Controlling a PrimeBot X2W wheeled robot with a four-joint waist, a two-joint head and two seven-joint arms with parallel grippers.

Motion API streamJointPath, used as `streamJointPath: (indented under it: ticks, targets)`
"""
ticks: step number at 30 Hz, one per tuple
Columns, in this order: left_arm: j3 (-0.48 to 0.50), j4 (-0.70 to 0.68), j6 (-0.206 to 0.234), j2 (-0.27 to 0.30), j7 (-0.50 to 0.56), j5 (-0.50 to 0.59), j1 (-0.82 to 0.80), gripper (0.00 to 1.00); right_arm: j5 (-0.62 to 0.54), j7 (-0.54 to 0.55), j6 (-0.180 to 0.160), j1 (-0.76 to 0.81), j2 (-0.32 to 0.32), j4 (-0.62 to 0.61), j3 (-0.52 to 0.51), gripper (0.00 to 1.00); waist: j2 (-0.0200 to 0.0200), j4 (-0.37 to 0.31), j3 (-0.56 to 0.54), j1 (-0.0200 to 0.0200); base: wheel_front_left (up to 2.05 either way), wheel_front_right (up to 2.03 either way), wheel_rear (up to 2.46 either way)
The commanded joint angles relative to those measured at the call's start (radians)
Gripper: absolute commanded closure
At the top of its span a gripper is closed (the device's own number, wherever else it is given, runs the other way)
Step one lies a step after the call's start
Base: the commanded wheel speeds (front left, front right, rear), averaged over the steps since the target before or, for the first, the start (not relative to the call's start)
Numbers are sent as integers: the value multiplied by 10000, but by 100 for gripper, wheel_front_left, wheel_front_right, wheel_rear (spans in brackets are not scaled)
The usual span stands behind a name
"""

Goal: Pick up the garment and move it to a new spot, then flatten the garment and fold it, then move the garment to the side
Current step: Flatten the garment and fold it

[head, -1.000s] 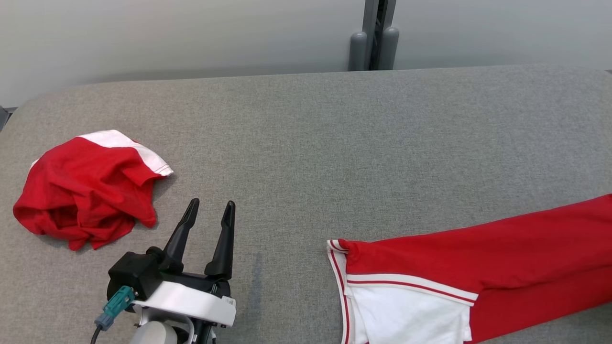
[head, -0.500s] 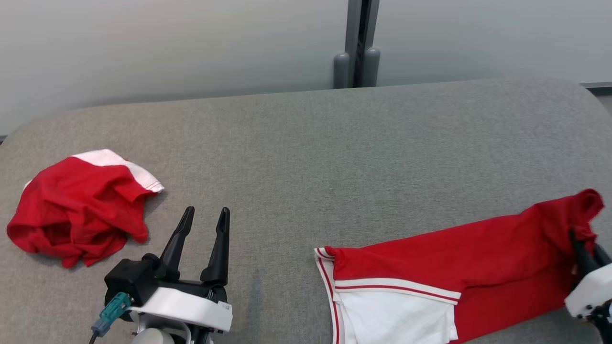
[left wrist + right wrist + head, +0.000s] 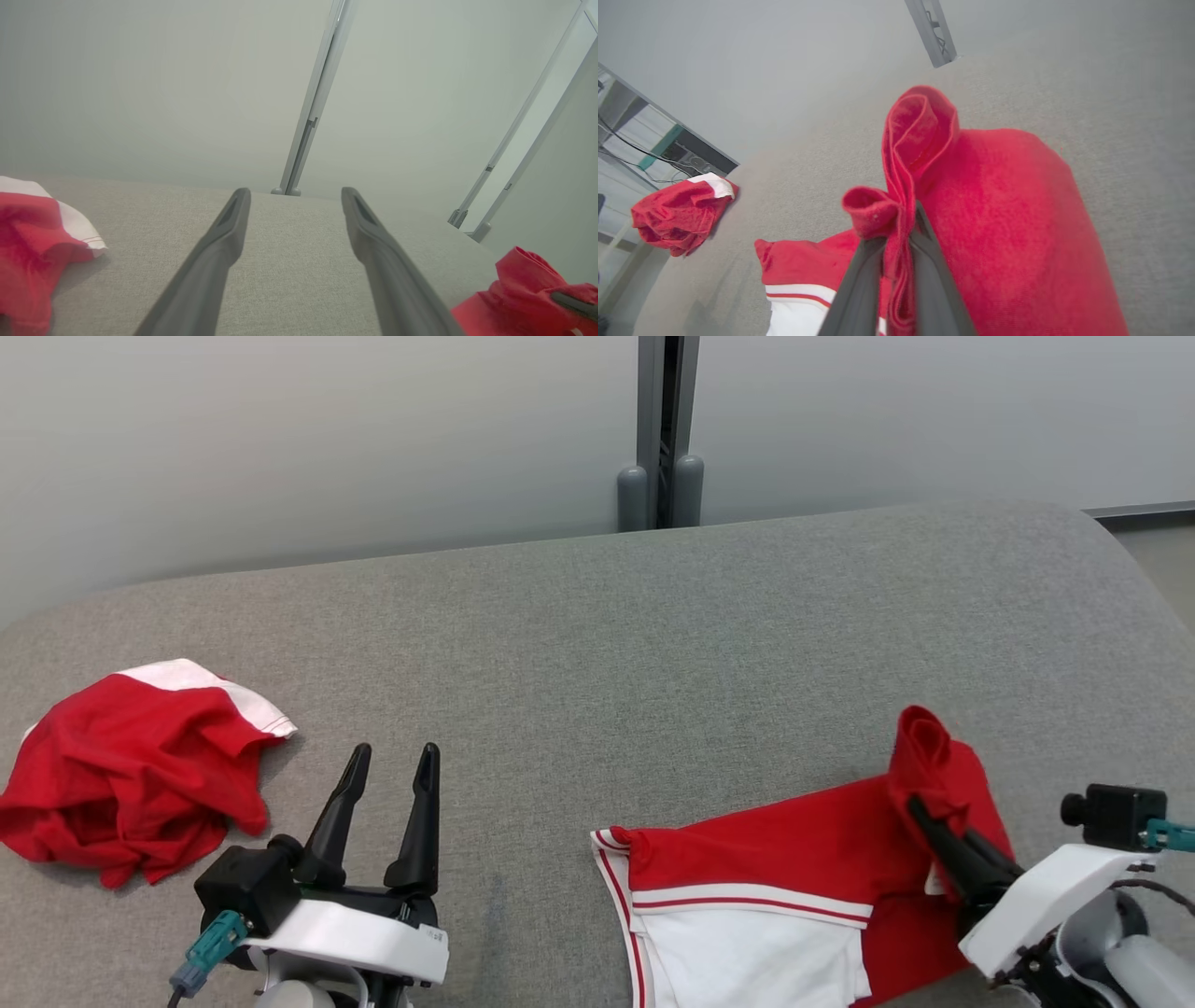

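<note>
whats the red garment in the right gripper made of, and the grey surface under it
The garment looks like soft matte knit, probably cotton jersey: fine fuzzy texture, bunching limply where the right gripper pinches it. The grey surface seems woven upholstery fabric, matte: heathered weave and rounded, perhaps padded edges.

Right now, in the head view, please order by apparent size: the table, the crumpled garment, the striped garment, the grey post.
1. table
2. striped garment, partly cut by the edge
3. crumpled garment
4. grey post, farther away, true size unsure
</note>
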Motion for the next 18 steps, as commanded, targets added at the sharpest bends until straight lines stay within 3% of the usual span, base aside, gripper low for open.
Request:
streamJointPath:
  ticks: [1, 9, 18]
  targets:
    - [66, -9, 40, 42, -42, -54, -53, 0, 239, 116, 0, 143, 98, -243, 64, 100, -1, 50, 24, 0, 0, 0, 0]
    - [281, 56, 57, 41, -42, -108, -191, 0, 1349, 565, 0, 524, 906, -1249, 644, 100, -1, 357, 178, 0, 0, 0, 0]
    - [225, 119, 47, 47, -42, -188, -302, 0, 976, 466, 2, 354, 1613, -488, 1529, 100, -1, 797, 306, 0, 0, 0, 0]
